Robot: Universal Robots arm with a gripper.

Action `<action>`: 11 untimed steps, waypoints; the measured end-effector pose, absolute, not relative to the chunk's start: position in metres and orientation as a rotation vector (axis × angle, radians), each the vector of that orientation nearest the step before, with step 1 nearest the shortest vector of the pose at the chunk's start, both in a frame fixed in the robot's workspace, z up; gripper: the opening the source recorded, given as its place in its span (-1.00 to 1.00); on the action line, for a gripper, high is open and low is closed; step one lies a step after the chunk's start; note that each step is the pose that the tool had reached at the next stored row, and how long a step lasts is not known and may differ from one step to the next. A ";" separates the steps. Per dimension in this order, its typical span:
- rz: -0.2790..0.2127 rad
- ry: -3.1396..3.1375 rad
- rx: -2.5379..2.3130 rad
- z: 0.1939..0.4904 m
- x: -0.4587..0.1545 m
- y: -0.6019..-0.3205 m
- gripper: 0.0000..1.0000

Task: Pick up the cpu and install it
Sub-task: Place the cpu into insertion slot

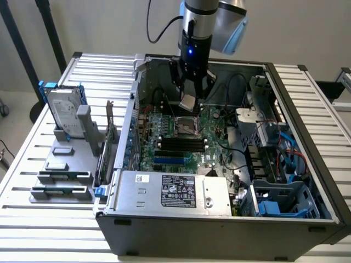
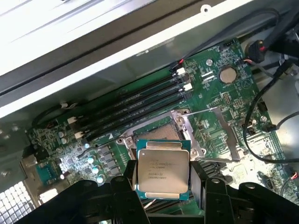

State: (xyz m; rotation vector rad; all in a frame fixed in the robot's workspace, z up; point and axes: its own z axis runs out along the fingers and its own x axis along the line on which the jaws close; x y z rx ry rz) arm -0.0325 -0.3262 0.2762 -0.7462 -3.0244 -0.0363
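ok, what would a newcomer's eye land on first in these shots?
The cpu, silver top shining, clamped in the gripper and held in the air above the motherboard socket inside the open computer case. After that, the hard drive with its blue bracket, standing upright in a grey rack at the exterior view's left.

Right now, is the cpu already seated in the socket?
No, the gripper holds the cpu between its fingers, above the empty socket on the motherboard.
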 end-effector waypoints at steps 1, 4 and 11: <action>-0.037 -3.018 -0.773 0.275 -0.032 -0.326 0.09; -0.038 -2.996 -0.855 0.272 -0.032 -0.326 0.09; -0.040 -2.938 -1.044 0.265 -0.032 -0.326 0.09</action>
